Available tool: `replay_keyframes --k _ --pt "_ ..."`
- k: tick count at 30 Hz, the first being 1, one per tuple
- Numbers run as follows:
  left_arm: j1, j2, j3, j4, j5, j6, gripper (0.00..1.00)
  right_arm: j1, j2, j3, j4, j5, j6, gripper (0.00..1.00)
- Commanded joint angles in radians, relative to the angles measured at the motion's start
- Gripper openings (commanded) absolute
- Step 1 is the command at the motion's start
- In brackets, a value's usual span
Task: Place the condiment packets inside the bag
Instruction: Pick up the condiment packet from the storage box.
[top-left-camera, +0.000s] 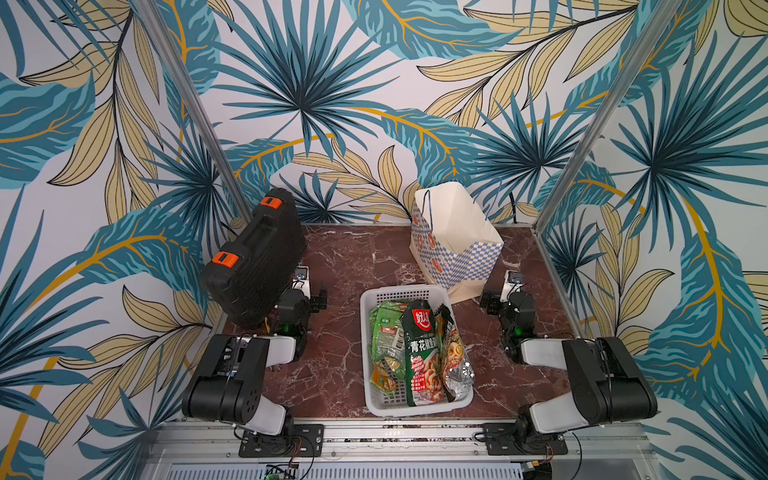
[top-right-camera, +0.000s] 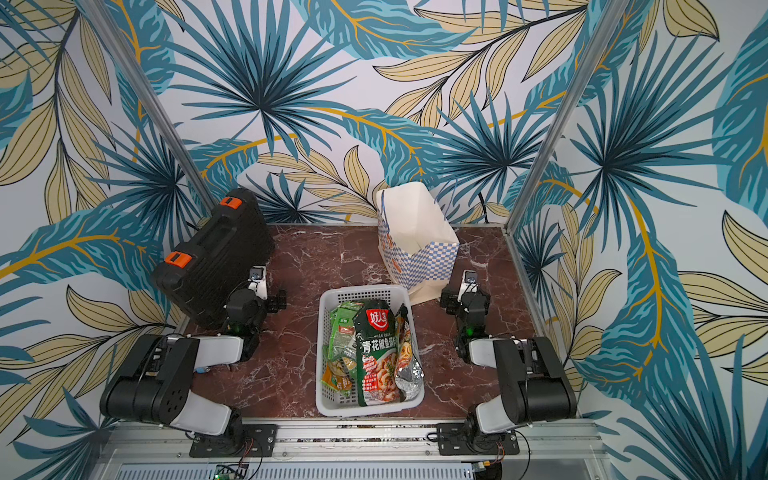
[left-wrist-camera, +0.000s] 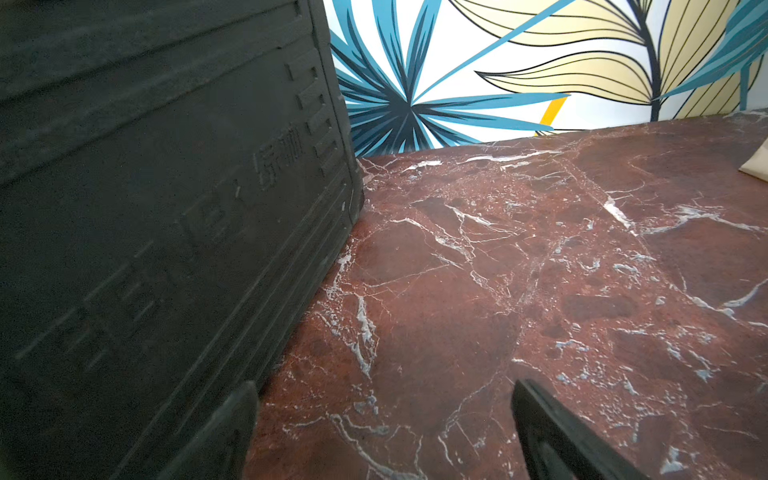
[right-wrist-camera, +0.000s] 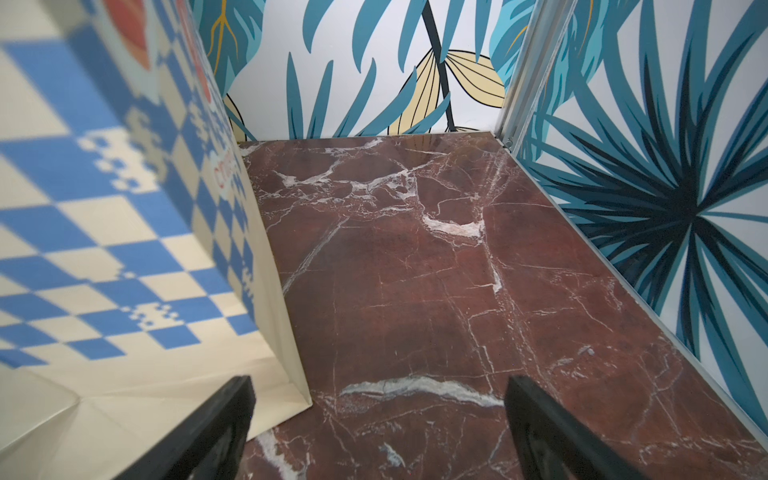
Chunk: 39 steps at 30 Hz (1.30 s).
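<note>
Nothing is moved yet, I judge. All the condiment packets lie in the white perforated basket at the front middle of the marble table. The big dark-green pouch is on top, and the small green and orange sachets are piled beside it.

The checkered paper bag stands just behind the basket, toward the back wall. Its mouth is open and the cream inside shows. It seems tilted, because its folded cream base shows in the right wrist view, so I think a dropped packet could tip it.

Both arms are folded low, one on each side of the basket. The left gripper has its jaws wide apart and holds nothing, close beside the black case that leans at the left wall. The right gripper is also spread and empty, near the bag's base. It looks the better one to start, being nearest to both the packets and the bag.
</note>
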Motion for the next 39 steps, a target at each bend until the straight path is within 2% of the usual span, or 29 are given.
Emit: replay_keyframes --k 1,4,6,12,16,19,21,23,27,29,32,33,36,39 --pt "-0.032 -0.092 0.035 -0.115 -0.068 0.020 1.00 0.016 -0.104 0.056 -0.176 0.041 0.004 0.99" --pt "-0.062 -0.180 0.054 -0.196 -0.082 0.049 1.00 0.015 -0.196 0.135 -0.418 0.013 0.025 1.00" --pt "-0.075 -0.244 0.067 -0.245 -0.087 0.019 1.00 0.015 -0.258 0.163 -0.508 -0.012 0.059 1.00" --pt "-0.089 -0.413 0.103 -0.425 0.065 -0.214 1.00 0.015 -0.450 0.331 -0.962 -0.081 0.260 1.00" --pt "-0.092 -0.509 0.094 -0.502 0.205 -0.423 1.00 0.015 -0.578 0.371 -1.161 -0.184 0.334 1.00" --pt "-0.100 -0.567 0.101 -0.601 0.268 -0.532 1.00 0.015 -0.637 0.394 -1.295 -0.186 0.403 0.99" --pt "-0.102 -0.590 0.101 -0.622 0.334 -0.542 1.00 0.015 -0.676 0.406 -1.380 -0.170 0.456 1.00" --pt "-0.102 -0.611 0.126 -0.688 0.422 -0.503 1.00 0.015 -0.713 0.405 -1.400 -0.252 0.453 1.00" --pt "-0.102 -0.688 0.130 -0.691 0.537 -0.484 1.00 0.015 -0.728 0.429 -1.472 -0.425 0.466 0.99" --pt "-0.102 -0.741 0.104 -0.703 0.502 -0.504 1.00 0.022 -0.732 0.420 -1.480 -0.516 0.490 0.96" --pt "-0.100 -0.816 0.036 -0.781 0.251 -0.693 1.00 0.081 -0.759 0.422 -1.517 -0.520 0.507 0.93" --pt "-0.091 -0.831 -0.007 -0.733 0.240 -0.727 1.00 0.112 -0.772 0.428 -1.535 -0.498 0.510 0.93" --pt "-0.072 -0.845 -0.069 -0.610 0.304 -0.736 1.00 0.188 -0.781 0.445 -1.562 -0.476 0.516 0.91" --pt "-0.072 -0.825 -0.051 -0.639 0.325 -0.715 1.00 0.278 -0.749 0.447 -1.577 -0.426 0.529 0.86"
